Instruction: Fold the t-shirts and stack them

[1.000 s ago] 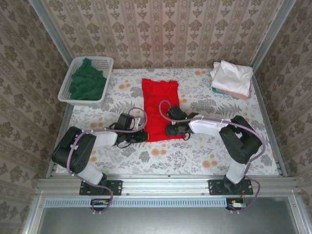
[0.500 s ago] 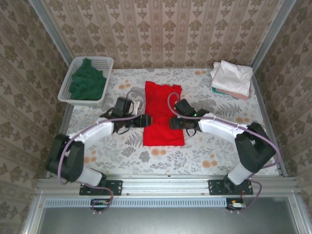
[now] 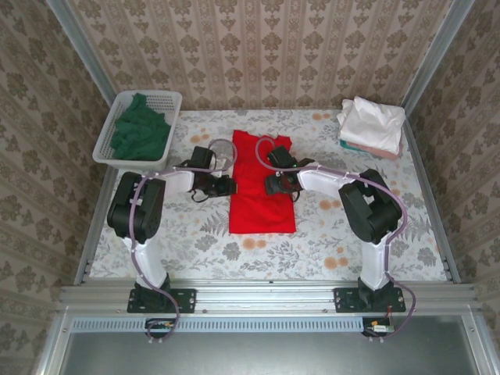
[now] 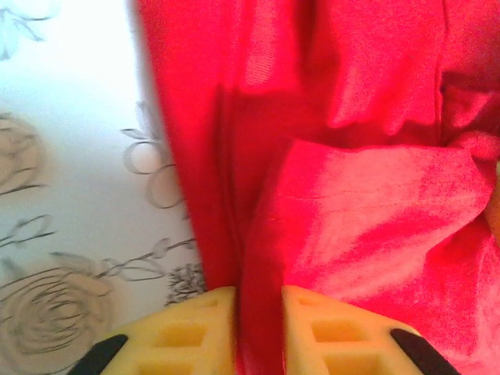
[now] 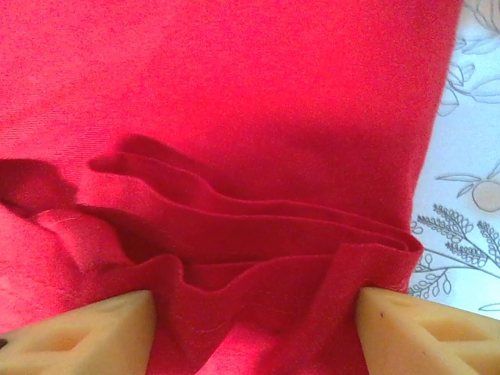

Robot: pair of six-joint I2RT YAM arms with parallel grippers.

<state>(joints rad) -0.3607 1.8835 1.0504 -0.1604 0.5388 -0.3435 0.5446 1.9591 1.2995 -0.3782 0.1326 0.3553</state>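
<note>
Bright red cloth t-shirt lies flat on the floral surface; left gripper and right gripper have shifted from its near hem to its sides, left jaws slightly open over cloth, right jaws spread around a bunch, likely readying a fold.

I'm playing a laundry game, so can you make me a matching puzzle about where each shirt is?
Things:
1. red shirt
2. green shirt
3. white shirt

Places:
A. inside the basket, far left corner
B. on top of the pile, far right corner
C. spread out in the middle of the table

Pairs: 1-C, 2-A, 3-B
</note>
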